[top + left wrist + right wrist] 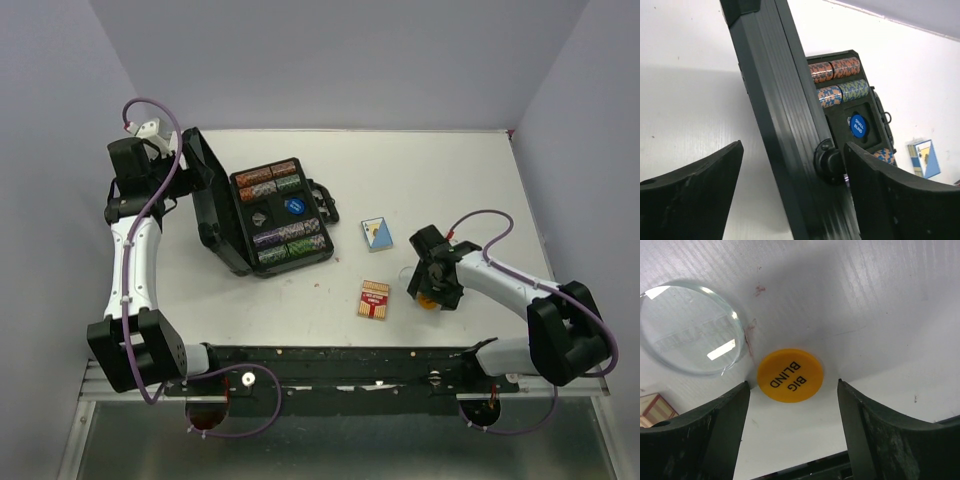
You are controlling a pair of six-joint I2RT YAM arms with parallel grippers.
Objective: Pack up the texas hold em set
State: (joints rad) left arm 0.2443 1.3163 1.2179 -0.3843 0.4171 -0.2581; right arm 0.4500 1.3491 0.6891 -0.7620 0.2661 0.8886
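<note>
The black case (232, 232) lies open left of centre, its lid (205, 200) standing upright on the left side. Rows of multicoloured chips (270, 178) and a blue button (294, 206) sit inside. My left gripper (183, 158) is open astride the lid's top edge (790, 125). Its left finger is clear of the lid and its right finger is beside a round latch knob (829, 160). My right gripper (793, 390) is open just above the table, astride the orange "BIG BLIND" button (790, 375). A clear button (690, 327) lies beside the orange one.
A blue card deck (376, 233) lies right of the case, and a red deck (375, 299) lies nearer the front edge, left of my right gripper (432, 285). White walls close in the table on the back, left and right.
</note>
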